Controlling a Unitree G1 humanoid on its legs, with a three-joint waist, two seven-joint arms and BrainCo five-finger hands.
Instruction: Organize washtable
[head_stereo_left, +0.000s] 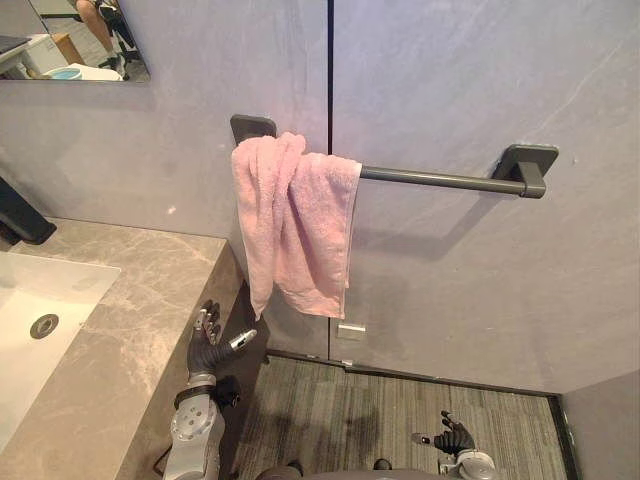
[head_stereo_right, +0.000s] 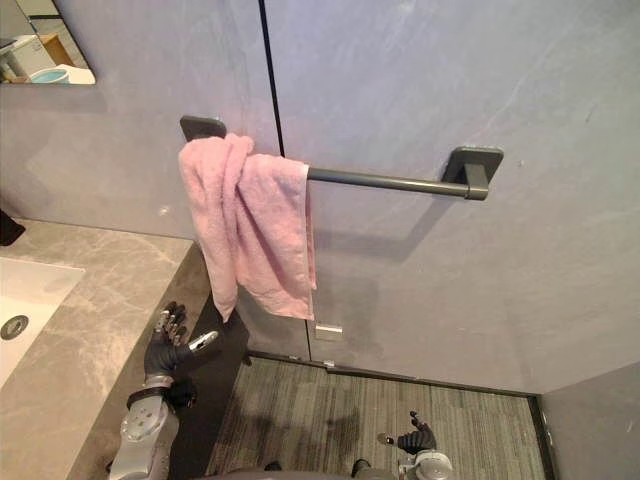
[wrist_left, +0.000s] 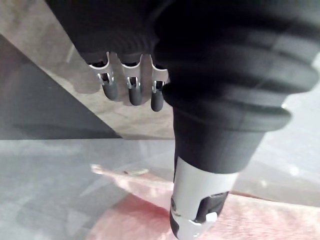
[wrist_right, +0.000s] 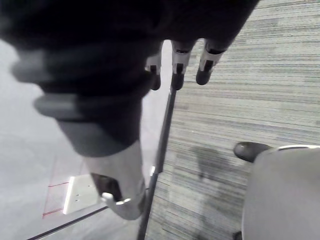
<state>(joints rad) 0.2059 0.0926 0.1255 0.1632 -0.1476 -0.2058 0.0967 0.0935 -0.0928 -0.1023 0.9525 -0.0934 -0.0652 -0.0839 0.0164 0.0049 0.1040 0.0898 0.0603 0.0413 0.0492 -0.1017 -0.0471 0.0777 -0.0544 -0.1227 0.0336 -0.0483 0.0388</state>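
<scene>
A pink towel (head_stereo_left: 295, 220) hangs bunched over the left end of a dark grey wall rail (head_stereo_left: 440, 180); it also shows as pink cloth (wrist_left: 150, 215) past my left hand. My left hand (head_stereo_left: 207, 345) is raised beside the end of the marble counter (head_stereo_left: 130, 300), below the towel and apart from it, fingers straight and thumb out, holding nothing. My right hand (head_stereo_left: 455, 437) hangs low over the striped floor at the lower right, fingers relaxed and empty. In the right wrist view its fingers (wrist_right: 176, 70) point down toward the floor.
A white sink (head_stereo_left: 30, 330) with a round drain is set into the counter at the left, with a dark tap (head_stereo_left: 22, 215) behind it. A mirror (head_stereo_left: 70, 40) hangs at the upper left. Grey wall panels rise behind the rail.
</scene>
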